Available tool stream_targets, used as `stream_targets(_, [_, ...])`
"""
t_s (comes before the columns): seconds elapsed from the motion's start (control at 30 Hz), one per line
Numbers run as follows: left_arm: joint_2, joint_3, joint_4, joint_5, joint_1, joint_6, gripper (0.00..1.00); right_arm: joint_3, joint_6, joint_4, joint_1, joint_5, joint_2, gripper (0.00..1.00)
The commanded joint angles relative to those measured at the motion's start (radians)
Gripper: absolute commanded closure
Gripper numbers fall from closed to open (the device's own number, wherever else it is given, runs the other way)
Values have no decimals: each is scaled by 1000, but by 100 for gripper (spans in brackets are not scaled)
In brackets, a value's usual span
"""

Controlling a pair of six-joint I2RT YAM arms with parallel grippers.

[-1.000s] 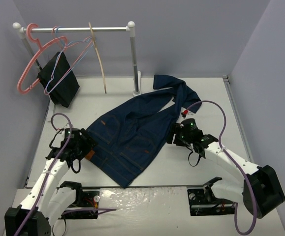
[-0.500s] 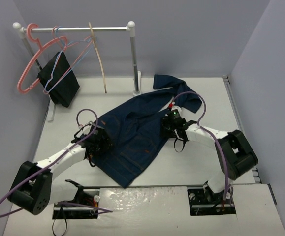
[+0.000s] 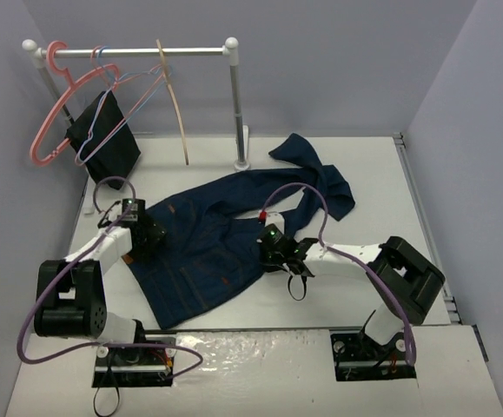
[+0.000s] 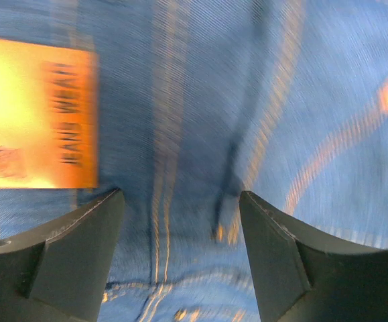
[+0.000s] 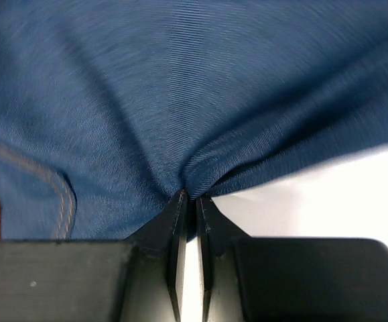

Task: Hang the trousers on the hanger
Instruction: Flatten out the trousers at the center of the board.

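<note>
Denim lies spread across the middle of the white bench (image 3: pixel 381 208): the trousers (image 3: pixel 203 252) are flat, waist to the near left, legs trailing to the far right. At the left, the left tool (image 3: pixel 141 233) sits low over the waistband beside the orange patch (image 4: pixel 36 111), its fingers apart and holding nothing. On the far rail (image 3: pixel 129 52) several hangers hang. Right of centre, the right tool (image 3: pixel 274 249) is clamped on a pinch of the cloth's edge. By my judgement the task is barely begun: lifting the trousers and draping them over the hanger's bar remain.
</note>
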Motion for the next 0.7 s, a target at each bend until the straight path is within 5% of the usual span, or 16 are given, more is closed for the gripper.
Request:
stream_targets(0.0, [27, 101, -83, -10, 141, 113, 33, 169, 20, -181, 190, -76, 23, 95])
stream_targets(0.13, [13, 219, -81, 37, 193, 177, 33, 334, -26, -257, 234, -83, 58, 79])
stream_targets(0.3, [-104, 276, -131, 86, 103, 296, 32, 386, -42, -335, 175, 87, -16, 54])
stream_targets(0.5, [-327, 195, -190, 57, -313, 320, 32, 245, -39, -384, -136, 123, -242, 52])
stream_targets(0.67, [-312, 165, -125, 53, -575, 274, 32, 216, -96, -389, -465, 73, -247, 52])
